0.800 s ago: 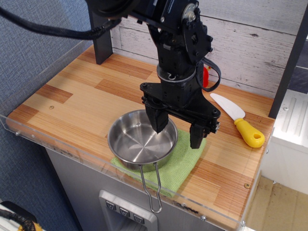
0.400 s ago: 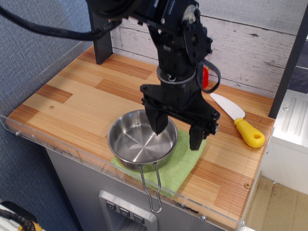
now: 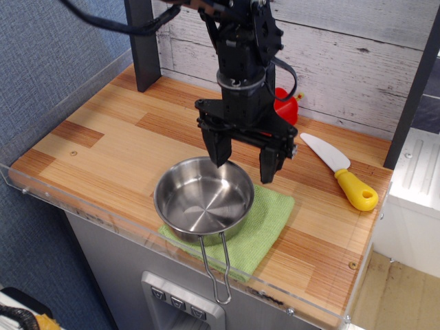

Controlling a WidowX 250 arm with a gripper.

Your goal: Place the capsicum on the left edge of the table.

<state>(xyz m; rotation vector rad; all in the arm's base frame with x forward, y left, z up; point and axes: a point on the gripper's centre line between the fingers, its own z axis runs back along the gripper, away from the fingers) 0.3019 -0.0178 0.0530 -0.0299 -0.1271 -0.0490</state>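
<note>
Above the middle of the desk (image 3: 103, 134) the black robot arm (image 3: 240, 48) comes down from the top of the view, its wrist pointing almost straight down and its last link turned so that the gripper (image 3: 242, 155) faces the front edge. Its jaws are spread wide and hold nothing: one dark finger hangs over the far rim of the steel pan (image 3: 203, 201), the other hangs to the right of the pan, above the bare wood just behind the green cloth (image 3: 265, 223). A black cable loops out from the wrist on the right side. The capsicum (image 3: 284, 106) sits at the back of the desk, close to the white plank wall (image 3: 357, 62), mostly hidden behind the arm so that only a glossy red part shows to the right of the wrist; it is apart from the jaws and well away from the left edge. The pan rests on the green cloth near the front rim of clear acrylic, its wire handle (image 3: 216, 268) reaching out past that rim. A knife with a white blade and yellow handle (image 3: 347, 179) lies on the right side of the desk, near the capsicum but not touching it.
</note>
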